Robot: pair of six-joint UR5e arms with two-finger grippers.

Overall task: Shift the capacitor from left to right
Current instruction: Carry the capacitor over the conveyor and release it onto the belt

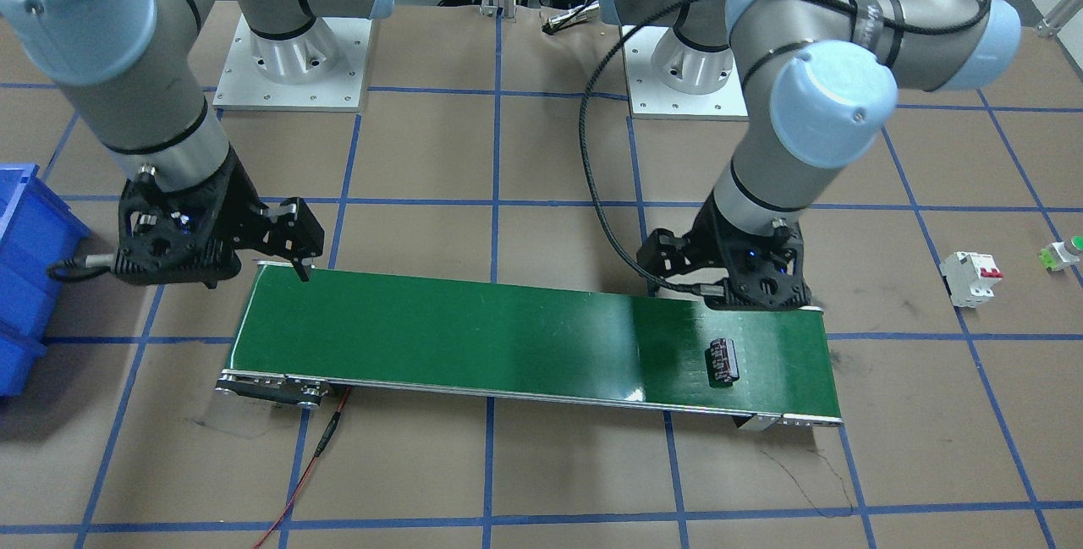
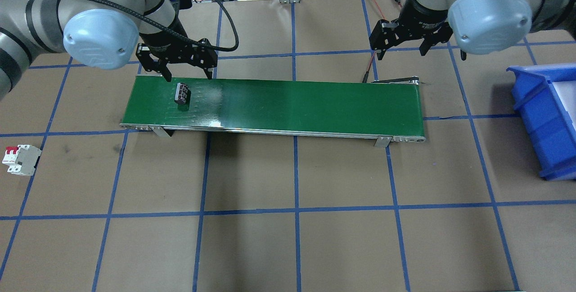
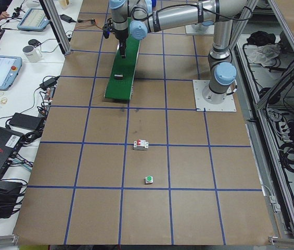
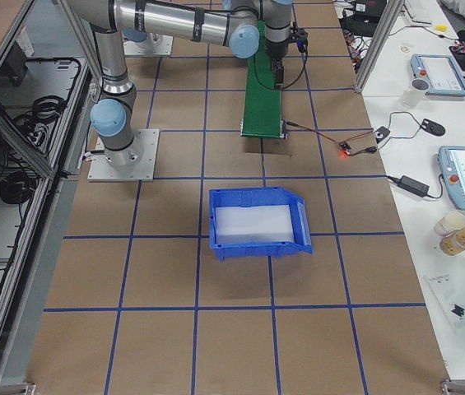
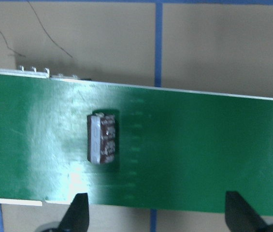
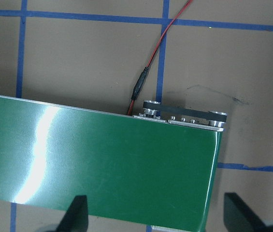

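Note:
The capacitor (image 2: 182, 93), a stubby black cylinder with silvery markings, lies on its side on the green conveyor belt (image 2: 292, 103), near the belt's end on my left. It also shows in the front-facing view (image 1: 723, 361) and the left wrist view (image 5: 102, 139). My left gripper (image 2: 188, 76) is open and empty, hovering over the belt's far edge just behind the capacitor, not touching it. My right gripper (image 2: 399, 52) is open and empty, hovering beyond the belt's other end; its wrist view shows the belt (image 6: 102, 159).
A blue bin (image 2: 531, 107) stands on the table to my right, past the belt. A white circuit breaker (image 2: 20, 160) with red switches and a small green push button (image 1: 1064, 253) lie to my left. A red wire (image 1: 313, 464) runs from the belt's right end.

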